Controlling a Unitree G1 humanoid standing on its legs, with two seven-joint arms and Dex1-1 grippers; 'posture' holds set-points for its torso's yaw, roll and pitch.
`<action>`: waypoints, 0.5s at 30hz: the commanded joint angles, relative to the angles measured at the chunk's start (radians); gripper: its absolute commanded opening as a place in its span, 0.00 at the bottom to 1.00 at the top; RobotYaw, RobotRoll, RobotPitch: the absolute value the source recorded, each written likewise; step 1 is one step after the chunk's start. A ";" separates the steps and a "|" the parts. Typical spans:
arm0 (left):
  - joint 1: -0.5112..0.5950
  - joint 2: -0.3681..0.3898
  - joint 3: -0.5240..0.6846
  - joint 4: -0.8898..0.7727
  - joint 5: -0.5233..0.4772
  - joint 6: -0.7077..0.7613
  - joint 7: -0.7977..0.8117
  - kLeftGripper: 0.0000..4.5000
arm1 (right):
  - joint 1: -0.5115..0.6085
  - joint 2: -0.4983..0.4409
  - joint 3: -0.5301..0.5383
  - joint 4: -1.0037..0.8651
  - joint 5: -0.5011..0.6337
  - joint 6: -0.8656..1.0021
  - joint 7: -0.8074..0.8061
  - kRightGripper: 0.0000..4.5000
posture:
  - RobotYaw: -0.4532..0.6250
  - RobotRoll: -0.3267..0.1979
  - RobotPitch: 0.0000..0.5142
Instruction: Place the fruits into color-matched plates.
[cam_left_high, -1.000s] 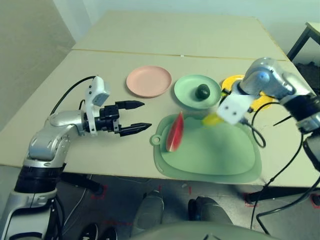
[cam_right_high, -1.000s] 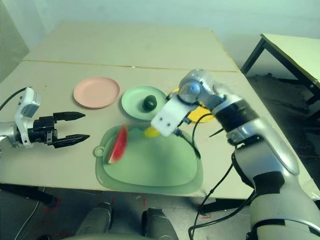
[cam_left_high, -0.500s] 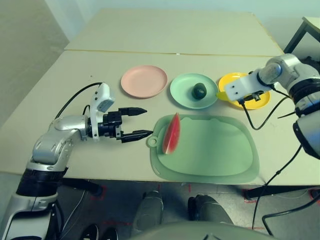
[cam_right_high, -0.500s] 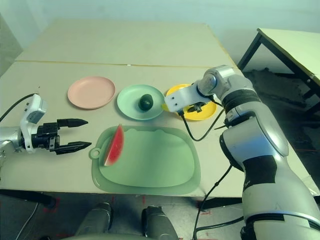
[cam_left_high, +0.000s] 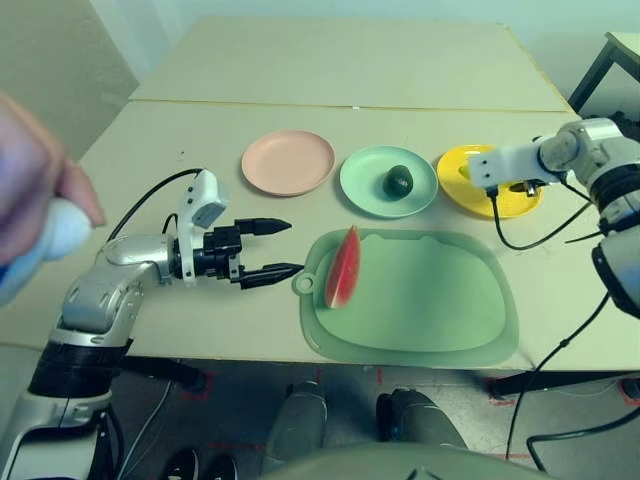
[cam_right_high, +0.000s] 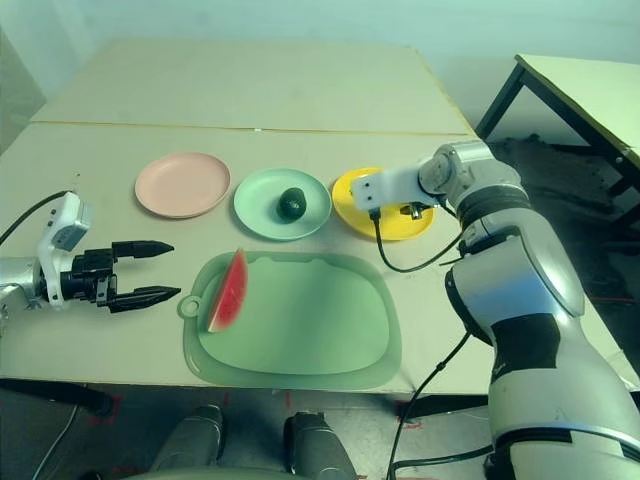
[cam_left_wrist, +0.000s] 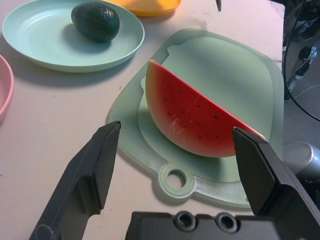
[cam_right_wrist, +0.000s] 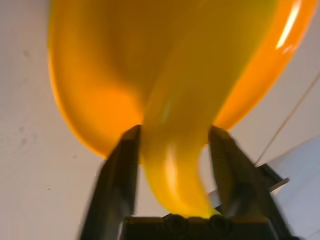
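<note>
The red watermelon wedge (cam_left_high: 340, 268) stands on edge at the left end of the pale green mat (cam_left_high: 420, 300). My left gripper (cam_left_high: 293, 247) is open just left of it, level with the table; the wedge (cam_left_wrist: 195, 120) lies ahead between its spread fingers. The dark avocado (cam_left_high: 399, 181) rests in the mint green plate (cam_left_high: 365, 190). The salmon pink plate (cam_left_high: 288, 162) holds nothing. My right gripper (cam_right_wrist: 175, 132) hangs over the yellow plate (cam_left_high: 460, 192), and the yellow banana (cam_right_wrist: 175, 100) sits between its fingers, touching both.
A blurred person's hand (cam_left_high: 30, 210) holding something pale is at the far left edge, above the table's left side. A black cable (cam_left_high: 530, 235) trails from my right wrist across the table's right end. Another table (cam_right_high: 590, 85) stands at the right.
My right arm has carried the banana from above the mat's far edge out over the yellow plate. A person's hand has come in at the left. The left arm has barely moved.
</note>
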 joint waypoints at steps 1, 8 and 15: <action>-0.001 0.003 -0.001 -0.005 0.001 -0.010 -0.015 1.00 | 0.009 -0.007 -0.021 0.008 0.001 0.006 0.007 0.84 | 0.50 0.62 0.22; -0.015 -0.002 -0.008 0.013 0.010 -0.025 -0.027 1.00 | -0.007 -0.012 -0.030 -0.002 0.000 -0.019 0.025 0.99 | 0.49 0.62 0.20; 0.010 -0.011 0.005 0.015 0.026 -0.059 -0.003 1.00 | -0.063 -0.032 -0.224 -0.071 0.198 -0.010 0.179 0.99 | 0.51 0.62 0.21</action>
